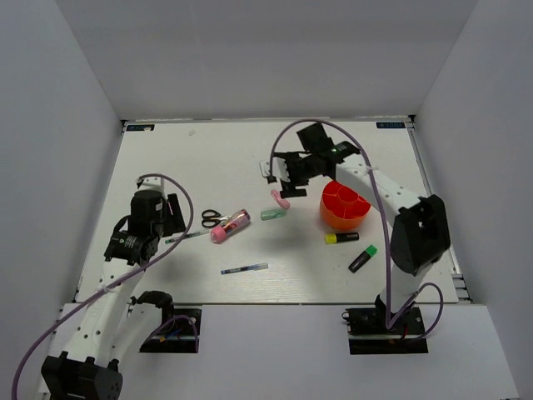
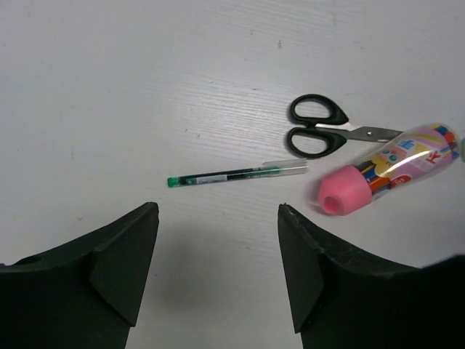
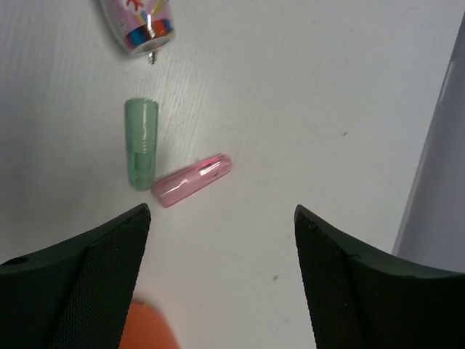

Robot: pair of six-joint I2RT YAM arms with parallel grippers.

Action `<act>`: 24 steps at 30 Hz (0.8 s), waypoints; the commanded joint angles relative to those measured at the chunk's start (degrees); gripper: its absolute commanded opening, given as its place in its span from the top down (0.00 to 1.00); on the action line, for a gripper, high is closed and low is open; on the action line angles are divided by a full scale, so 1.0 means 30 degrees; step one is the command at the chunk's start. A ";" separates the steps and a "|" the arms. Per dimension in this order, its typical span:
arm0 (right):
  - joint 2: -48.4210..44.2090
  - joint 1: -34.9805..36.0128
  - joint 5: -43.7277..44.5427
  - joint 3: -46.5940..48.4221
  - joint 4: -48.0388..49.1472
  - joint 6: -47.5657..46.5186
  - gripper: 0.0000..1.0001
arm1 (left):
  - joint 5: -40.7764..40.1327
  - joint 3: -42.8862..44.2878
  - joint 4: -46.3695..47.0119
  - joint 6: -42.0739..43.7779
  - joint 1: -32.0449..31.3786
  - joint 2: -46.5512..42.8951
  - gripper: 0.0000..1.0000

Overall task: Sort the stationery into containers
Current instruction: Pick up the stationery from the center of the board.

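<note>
Two empty hands, both spread wide, so nothing can drop; the trouble lies in the pick-ups. My right hand (image 3: 221, 214) hovers over the pink marker (image 3: 192, 179). It lies at a slant on the bench (image 3: 327, 87), one end right against the foot of the pale green marker (image 3: 140, 144). If I come down off-centre toward that end, I judge my fingers could catch both. They could also shove the green one so it rolls toward the fat pink tube (image 3: 138, 25) just beyond it. The pink marker is round and smooth, so a pinch along its length rather than across it would likely squirt it out. The orange cup (image 1: 335, 218) sits close beside this arm and shows as an orange blur at the bottom of the wrist view. A careless swing could nudge or tip it, and its inner dividers could stop a marker that arrives tilted.

My left hand (image 2: 216, 218) hangs above the thin pen (image 2: 236, 174), which lies ahead of the fingers rather than between them. That pen sits so low on the bench that I could scrape the surface or close on nothing. The scissors (image 2: 316, 127) and the tube lie just beyond its clear end, and overreaching would knock them.
</note>
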 commanded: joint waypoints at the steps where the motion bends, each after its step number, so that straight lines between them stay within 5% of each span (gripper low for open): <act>1: 0.1111 0.1274 0.1847 0.3411 -0.0685 -0.1287 0.17 | -0.1364 -0.1374 0.0252 -0.0850 0.0226 -0.1620 0.23; 4: 0.2549 0.2271 0.0499 0.6404 -0.4891 -0.3046 0.16 | -0.1631 -0.1817 0.0578 -0.0966 0.0838 -0.2939 0.23; 11: 0.4571 0.5897 -0.2143 0.7732 -0.9475 -0.7330 0.14 | -0.1805 -0.2462 0.0753 -0.1465 0.1896 -0.5313 0.21; 24: 0.8786 0.8044 0.0786 0.9925 -0.2595 0.0080 0.24 | -0.1572 -0.2668 0.0460 -0.1377 0.1896 -0.6926 0.20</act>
